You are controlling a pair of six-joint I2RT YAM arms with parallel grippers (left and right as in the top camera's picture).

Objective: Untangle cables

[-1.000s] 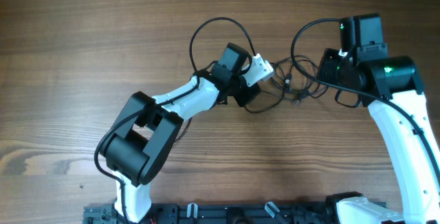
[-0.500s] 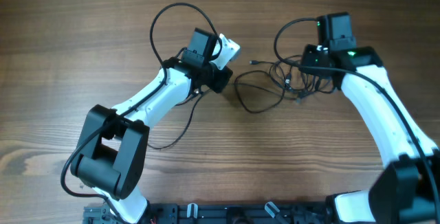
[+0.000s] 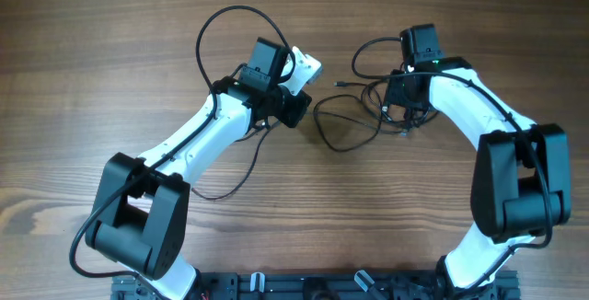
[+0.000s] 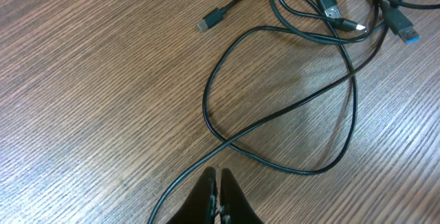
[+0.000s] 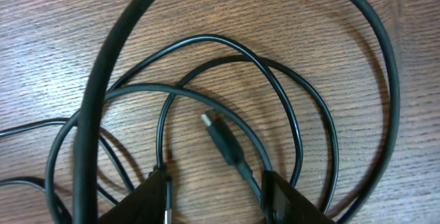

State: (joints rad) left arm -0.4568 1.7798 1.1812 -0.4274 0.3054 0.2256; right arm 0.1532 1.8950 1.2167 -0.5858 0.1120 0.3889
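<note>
Untangling looks barely begun: cables (image 4: 206, 104) lie knotted on the tabletop (image 3: 92, 61); left gripper (image 4: 217, 176) fingers together, right gripper (image 5: 216, 183) fingers apart astride a plug (image 5: 223, 141).

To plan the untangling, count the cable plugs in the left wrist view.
4. Lone plug at upper left; larger plug and slim plug together at upper right; blue-tipped plug by the right edge. Others may lie out of frame.

Two arms (image 3: 207, 134) (image 3: 479, 107), one table (image 3: 92, 51), one tangle of cables (image 3: 354, 121) (four plug ends (image 4: 206, 23) show).
</note>
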